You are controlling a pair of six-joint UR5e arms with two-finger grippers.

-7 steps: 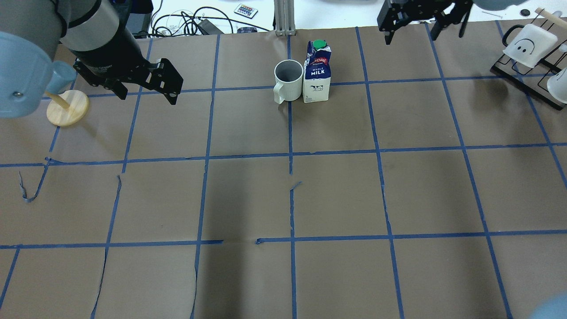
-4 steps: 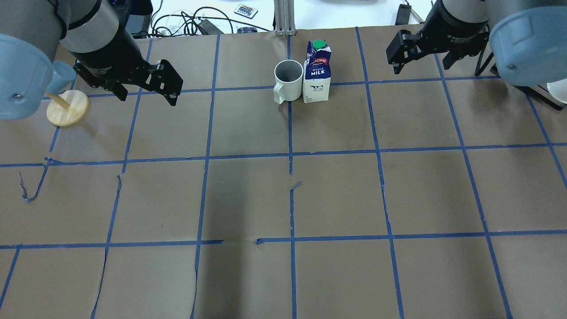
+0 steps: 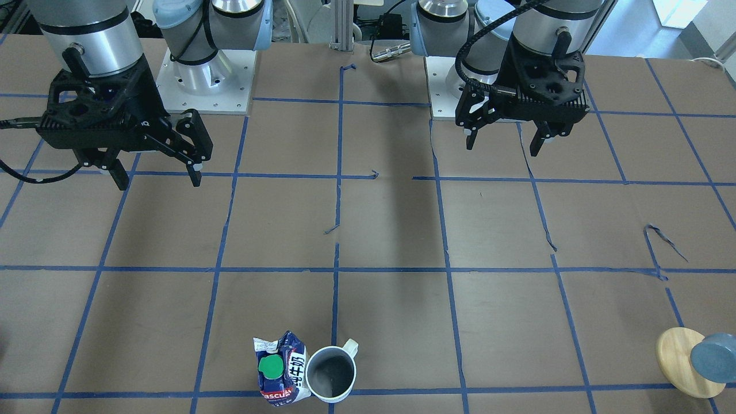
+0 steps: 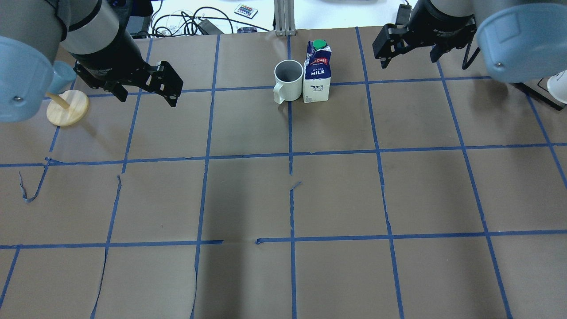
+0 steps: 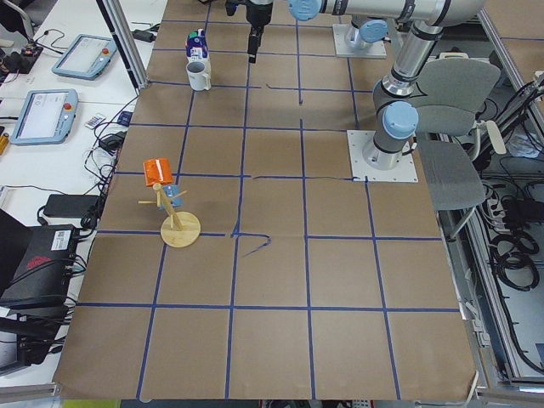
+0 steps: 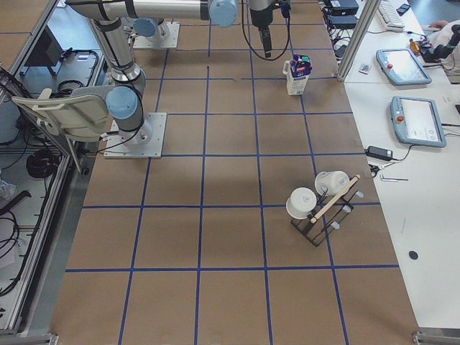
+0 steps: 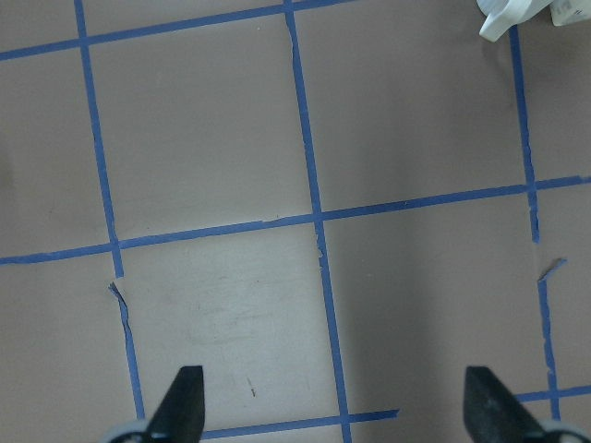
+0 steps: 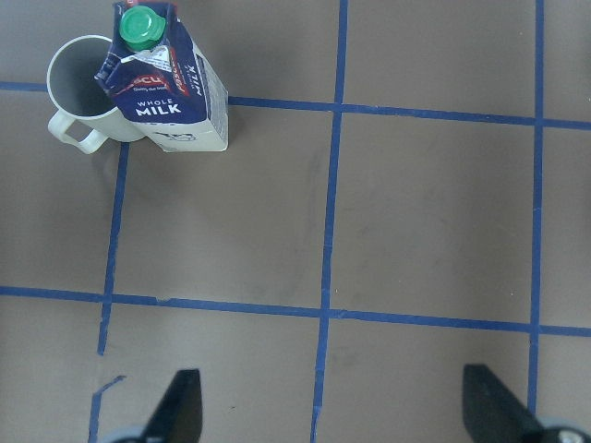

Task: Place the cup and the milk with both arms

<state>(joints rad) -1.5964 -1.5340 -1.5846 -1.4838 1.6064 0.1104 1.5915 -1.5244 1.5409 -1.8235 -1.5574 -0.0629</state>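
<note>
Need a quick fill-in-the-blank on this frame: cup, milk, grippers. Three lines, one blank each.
1. The milk has a ____ screw cap.
2. In the overhead view the cup stands right beside the milk, on its ____ side.
3. The left gripper and the right gripper hold nothing, and both are ____.

Missing words: green; left; open.

Cup (image 4: 288,79) just left of milk (image 4: 317,75), maybe touching; my left gripper (image 4: 148,95) well left, right gripper (image 4: 407,58) right.
</note>
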